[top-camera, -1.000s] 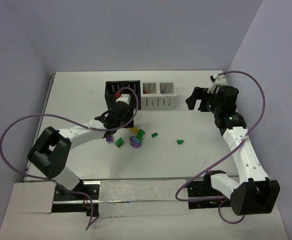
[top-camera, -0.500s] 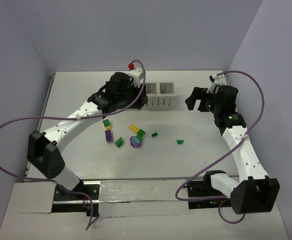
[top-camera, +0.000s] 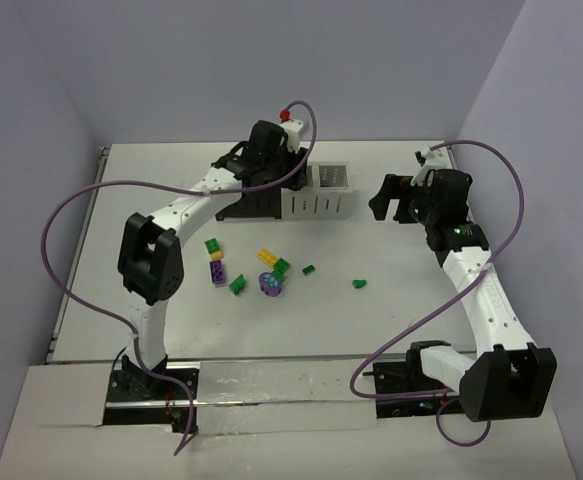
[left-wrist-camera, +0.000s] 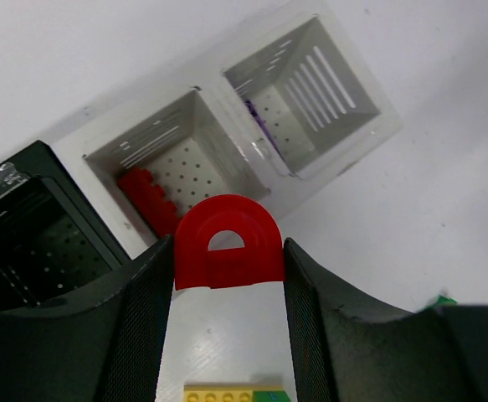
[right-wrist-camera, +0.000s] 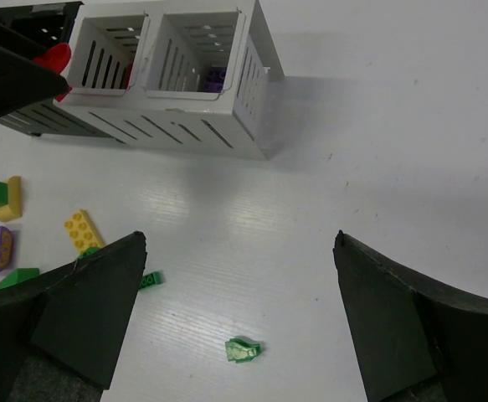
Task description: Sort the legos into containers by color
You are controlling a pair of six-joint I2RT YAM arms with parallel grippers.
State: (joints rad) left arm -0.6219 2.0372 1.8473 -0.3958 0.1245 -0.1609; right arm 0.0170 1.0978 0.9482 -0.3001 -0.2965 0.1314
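Note:
My left gripper (left-wrist-camera: 228, 280) is shut on a red arch-shaped lego (left-wrist-camera: 227, 243), held high over the front of the containers (top-camera: 333, 178). Straight below sit the two white bins: the left one (left-wrist-camera: 101, 155) holds a red lego (left-wrist-camera: 153, 199), the right one (left-wrist-camera: 369, 109) a purple one (left-wrist-camera: 256, 121). A black bin (left-wrist-camera: 26, 251) adjoins on the left. Loose legos lie in front of the row: yellow (top-camera: 267, 256), purple (top-camera: 217, 272), green (top-camera: 237, 285) and another green (top-camera: 358, 284). My right gripper (top-camera: 391, 203) hangs open right of the bins, holding nothing.
The left arm's purple cable (top-camera: 71, 210) loops wide over the left side of the table. A wall rises just behind the containers. In the right wrist view a small green lego (right-wrist-camera: 244, 350) lies on bare white table between the open fingers.
My left arm has risen from the loose legos and swung up and right with the red lego, ending above the containers. The right arm has not moved.

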